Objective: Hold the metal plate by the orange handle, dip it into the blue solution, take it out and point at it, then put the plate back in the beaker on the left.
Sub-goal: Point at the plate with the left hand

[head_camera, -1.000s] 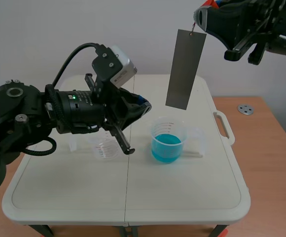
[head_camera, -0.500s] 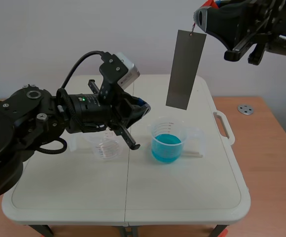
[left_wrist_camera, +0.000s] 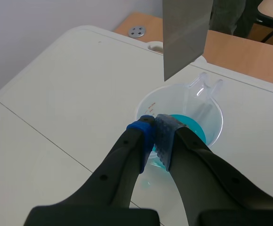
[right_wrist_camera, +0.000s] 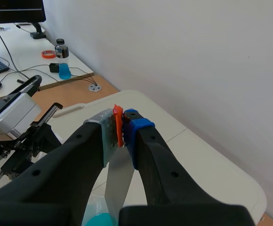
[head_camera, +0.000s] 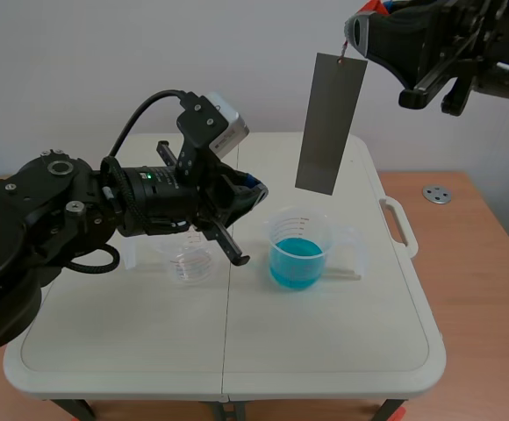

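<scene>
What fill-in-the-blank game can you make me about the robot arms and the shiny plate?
1. The right gripper pinches the metal plate by its handle, which is coloured ____.
2. The plate hangs ____ the beaker that holds liquid, without touching it.
3. The liquid in that beaker is ____.
4. The left gripper has its fingers ____, with nothing between them.
Missing words: orange; above; blue; shut.

left arm (head_camera: 140, 203) | shifted slightly right toward blue-solution beaker (head_camera: 300, 250) | then still
</scene>
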You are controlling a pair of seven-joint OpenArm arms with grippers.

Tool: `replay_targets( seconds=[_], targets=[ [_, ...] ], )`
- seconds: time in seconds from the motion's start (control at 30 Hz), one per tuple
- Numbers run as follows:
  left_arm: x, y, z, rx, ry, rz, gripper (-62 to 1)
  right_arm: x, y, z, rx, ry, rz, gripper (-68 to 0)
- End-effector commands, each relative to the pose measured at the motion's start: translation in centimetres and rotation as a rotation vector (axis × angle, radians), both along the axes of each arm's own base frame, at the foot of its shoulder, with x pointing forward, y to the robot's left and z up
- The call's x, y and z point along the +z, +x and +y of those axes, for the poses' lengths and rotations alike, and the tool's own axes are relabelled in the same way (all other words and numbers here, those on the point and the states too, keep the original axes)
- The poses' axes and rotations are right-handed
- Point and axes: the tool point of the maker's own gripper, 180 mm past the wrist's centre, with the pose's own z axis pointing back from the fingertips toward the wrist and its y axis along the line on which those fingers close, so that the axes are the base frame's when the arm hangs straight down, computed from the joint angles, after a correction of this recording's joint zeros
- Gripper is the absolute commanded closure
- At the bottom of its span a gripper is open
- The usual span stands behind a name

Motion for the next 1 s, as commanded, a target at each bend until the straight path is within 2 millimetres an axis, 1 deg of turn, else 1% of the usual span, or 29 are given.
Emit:
replay_targets(
  seconds=[0.0,0.07,0.17,0.27,0.33,0.47,0.63,0.77,0.83,0.97],
  targets=[
    [1.6,0.8,0.1,0.018,-0.023,-0.045,-1.5,1.4,-0.2,0.1,0.016,0.012,-0.041,-1.3],
    [1.4,1.2,1.0,0.048,-0.013,-0.055,-1.5,1.4,-0.2,0.1,0.016,0.012,-0.041,-1.3],
    [2.0,1.3,3.6,0.114,-0.025,-0.110,-1.5,1.4,-0.2,0.1,0.016,0.012,-0.041,-1.3],
    [2.9,1.0,6.9,0.188,-0.039,-0.150,-1.5,1.4,-0.2,0.1,0.016,0.012,-0.042,-1.3],
    [3.1,0.4,9.3,0.235,-0.022,-0.166,-1.5,1.4,-0.2,0.1,0.016,0.012,-0.041,-1.3],
    [3.6,-1.5,14.6,0.344,0.014,-0.193,-1.5,1.4,-0.2,0.1,0.016,0.012,-0.041,-1.3],
    [3.4,-4.8,21.1,0.480,0.077,-0.170,-1.5,1.4,-0.2,0.1,0.016,0.012,-0.041,-1.3],
    [2.3,-8.3,25.8,0.587,0.157,-0.116,-1.5,1.4,-0.2,0.1,0.016,0.012,-0.041,-1.3],
    [1.3,-10.4,27.7,0.623,0.200,-0.069,-1.5,1.4,-0.2,0.1,0.016,0.013,-0.041,-1.3],
    [-0.9,-15.0,30.1,0.670,0.273,0.045,-1.5,1.2,-0.1,0.0,0.013,0.014,-0.033,-1.3]
  ],
)
